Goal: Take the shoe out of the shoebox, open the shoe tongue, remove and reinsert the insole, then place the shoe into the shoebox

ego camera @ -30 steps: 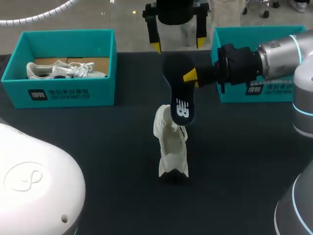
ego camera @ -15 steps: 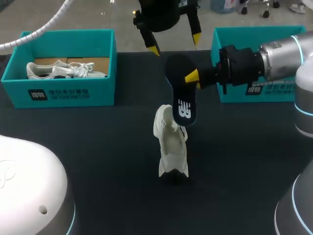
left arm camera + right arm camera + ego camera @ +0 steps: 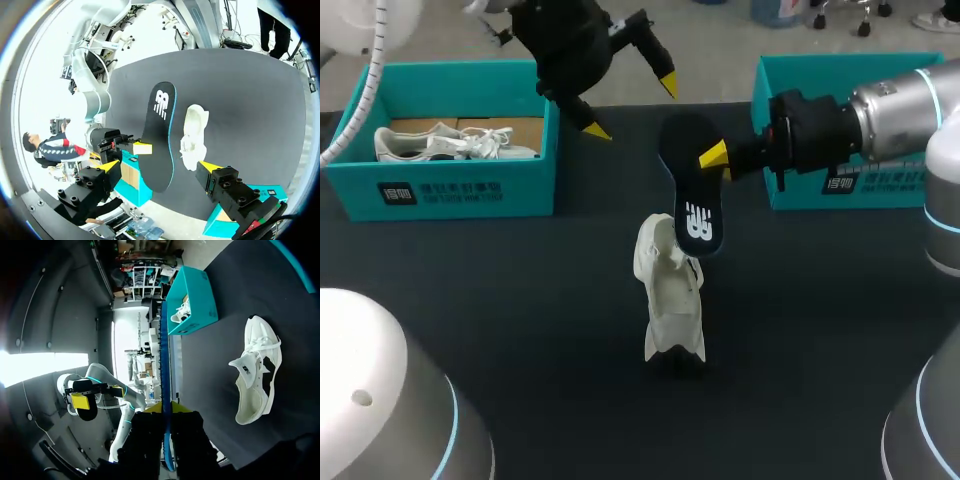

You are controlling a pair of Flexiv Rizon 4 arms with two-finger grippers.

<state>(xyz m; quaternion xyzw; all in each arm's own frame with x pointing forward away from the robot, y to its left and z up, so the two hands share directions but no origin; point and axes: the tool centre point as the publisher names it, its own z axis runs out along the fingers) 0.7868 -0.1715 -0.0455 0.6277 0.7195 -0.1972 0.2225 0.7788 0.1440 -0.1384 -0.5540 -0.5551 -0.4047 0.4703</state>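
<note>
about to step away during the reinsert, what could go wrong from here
The right gripper pinches the insole near one end only, so its long free part may flex and miss the opening of the shoe. Nothing holds the shoe on the table; the left gripper hangs open near the left shoebox, so the insole's push could shove or tip it.

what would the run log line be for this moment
right end effector: shut on dark blue foam insole, near white lace-up sneaker | left end effector: open, empty | stage: insole out of sneaker
</note>
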